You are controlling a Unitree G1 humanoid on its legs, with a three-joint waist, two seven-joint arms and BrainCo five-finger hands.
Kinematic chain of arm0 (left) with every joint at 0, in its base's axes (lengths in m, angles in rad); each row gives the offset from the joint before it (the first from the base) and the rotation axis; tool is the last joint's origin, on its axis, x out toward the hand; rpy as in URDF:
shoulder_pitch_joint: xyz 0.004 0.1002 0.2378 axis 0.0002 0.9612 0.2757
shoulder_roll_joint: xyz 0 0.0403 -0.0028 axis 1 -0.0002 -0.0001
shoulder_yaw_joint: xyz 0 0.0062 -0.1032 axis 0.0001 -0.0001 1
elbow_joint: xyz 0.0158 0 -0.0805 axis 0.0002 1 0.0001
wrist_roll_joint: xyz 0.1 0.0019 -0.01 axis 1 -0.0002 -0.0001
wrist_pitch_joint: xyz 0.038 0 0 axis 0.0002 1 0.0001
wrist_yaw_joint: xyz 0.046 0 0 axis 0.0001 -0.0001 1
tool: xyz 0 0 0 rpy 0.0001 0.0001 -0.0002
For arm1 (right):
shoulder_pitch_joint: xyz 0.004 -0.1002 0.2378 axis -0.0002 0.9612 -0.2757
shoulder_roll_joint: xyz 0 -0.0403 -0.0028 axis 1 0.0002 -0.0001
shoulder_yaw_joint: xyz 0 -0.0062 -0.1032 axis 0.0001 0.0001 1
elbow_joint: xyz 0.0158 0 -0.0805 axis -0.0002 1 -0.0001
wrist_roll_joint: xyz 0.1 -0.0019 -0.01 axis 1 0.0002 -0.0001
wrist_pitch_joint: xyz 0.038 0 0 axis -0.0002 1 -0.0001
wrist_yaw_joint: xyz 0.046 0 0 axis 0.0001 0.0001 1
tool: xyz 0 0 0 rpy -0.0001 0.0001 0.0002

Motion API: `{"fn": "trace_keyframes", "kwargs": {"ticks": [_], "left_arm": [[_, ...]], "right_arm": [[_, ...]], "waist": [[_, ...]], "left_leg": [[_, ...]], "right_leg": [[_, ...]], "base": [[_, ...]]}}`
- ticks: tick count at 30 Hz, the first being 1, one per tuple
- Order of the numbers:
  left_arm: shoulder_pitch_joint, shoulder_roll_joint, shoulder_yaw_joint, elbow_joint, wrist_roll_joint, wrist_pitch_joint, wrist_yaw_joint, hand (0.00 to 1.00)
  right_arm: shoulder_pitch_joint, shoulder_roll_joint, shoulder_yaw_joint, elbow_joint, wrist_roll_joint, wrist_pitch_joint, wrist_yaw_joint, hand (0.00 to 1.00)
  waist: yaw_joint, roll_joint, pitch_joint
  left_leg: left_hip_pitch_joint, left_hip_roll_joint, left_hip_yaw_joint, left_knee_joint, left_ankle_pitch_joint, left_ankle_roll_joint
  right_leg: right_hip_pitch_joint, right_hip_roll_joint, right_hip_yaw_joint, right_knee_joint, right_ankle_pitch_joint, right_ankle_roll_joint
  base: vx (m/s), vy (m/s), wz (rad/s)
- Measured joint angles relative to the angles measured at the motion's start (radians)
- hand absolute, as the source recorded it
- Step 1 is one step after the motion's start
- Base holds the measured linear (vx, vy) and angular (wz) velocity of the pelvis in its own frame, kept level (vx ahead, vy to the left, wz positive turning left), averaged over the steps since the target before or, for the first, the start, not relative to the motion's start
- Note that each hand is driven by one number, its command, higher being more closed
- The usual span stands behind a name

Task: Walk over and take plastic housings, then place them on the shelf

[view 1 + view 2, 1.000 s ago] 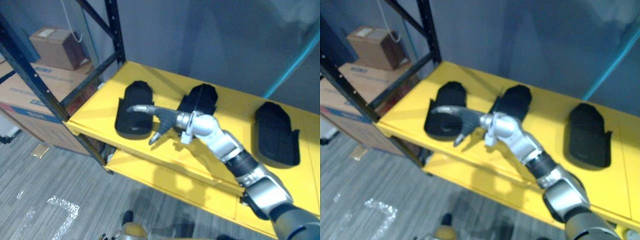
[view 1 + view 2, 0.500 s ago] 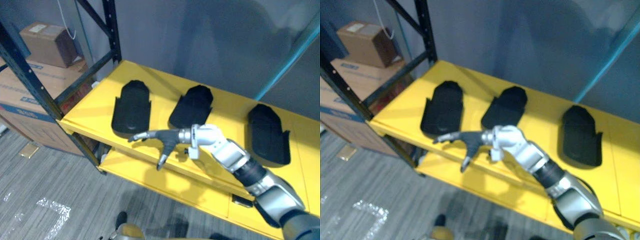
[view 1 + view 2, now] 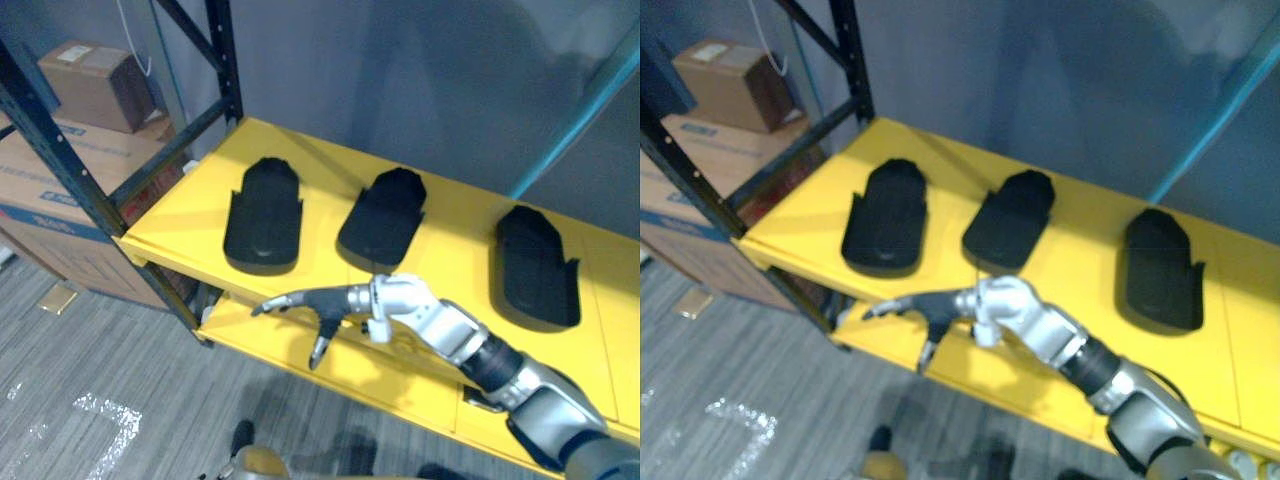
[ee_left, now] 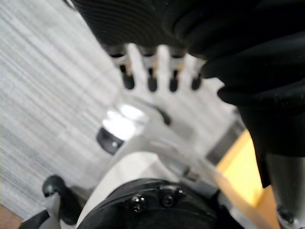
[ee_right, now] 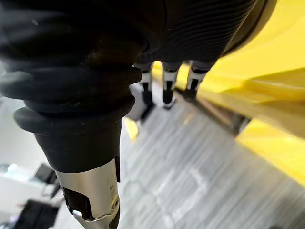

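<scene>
Yellow shelf (image 3: 460, 225) bears black housings (image 3: 383, 215); right robot hand (image 3: 338, 299), spread (empty), hovers at its edge; left robot hand (image 4: 162, 64) hangs relaxed.

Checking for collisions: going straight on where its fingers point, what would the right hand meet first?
The right hand would probably meet the black shelf post, else the floor; depth unclear.

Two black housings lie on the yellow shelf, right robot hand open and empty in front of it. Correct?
No: the left eye view shows three on the yellow shelf: left housing, middle housing, right housing. The right robot hand is open and empty.
</scene>
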Motion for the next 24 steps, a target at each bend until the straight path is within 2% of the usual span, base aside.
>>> {"fn": "trace_keyframes", "kwargs": {"ticks": [6, 10, 18, 24], "left_arm": [[0.0, -0.005, -0.002, 0.0, -0.027, 0.008, 0.0, 0.0], [-0.008, -0.013, -0.002, 0.0, -0.028, 0.007, 0.0, 0.0], [-0.009, -0.017, -0.012, -0.013, -0.029, 0.007, 0.002, 0.0], [-0.009, -0.016, -0.029, -0.033, -0.035, 0.008, 0.009, 0.0]], "right_arm": [[-0.001, 0.041, -0.059, 0.108, -0.112, -0.096, -0.131, 0.0], [-0.017, 0.054, -0.075, 0.148, -0.148, -0.118, -0.186, 0.0], [-0.078, 0.086, -0.078, 0.28, -0.191, -0.121, -0.251, 0.0], [-0.133, 0.105, -0.091, 0.391, -0.204, -0.122, -0.26, 0.0]], "waist": [[0.003, 0.005, 0.003], [0.003, 0.018, 0.017], [0.024, 0.027, 0.034], [0.027, 0.033, 0.063]], "left_leg": [[-0.003, -0.008, -0.017, 0.0, 0.001, -0.001], [-0.015, -0.009, -0.03, 0.0, 0.004, 0.0], [-0.015, -0.009, -0.037, 0.005, 0.005, 0.0], [-0.016, -0.021, -0.049, 0.007, 0.007, 0.004]], "right_leg": [[-0.004, -0.015, -0.01, 0.03, -0.019, 0.006], [-0.004, -0.016, -0.026, 0.031, -0.019, 0.006], [0.003, -0.016, -0.032, 0.03, -0.021, 0.005], [0.004, -0.029, -0.04, 0.043, -0.025, 0.008]], "base": [[0.0, -0.012, 0.07], [0.01, -0.016, 0.1], [0.0, -0.002, 0.01], [-0.02, -0.005, 0.05]]}}
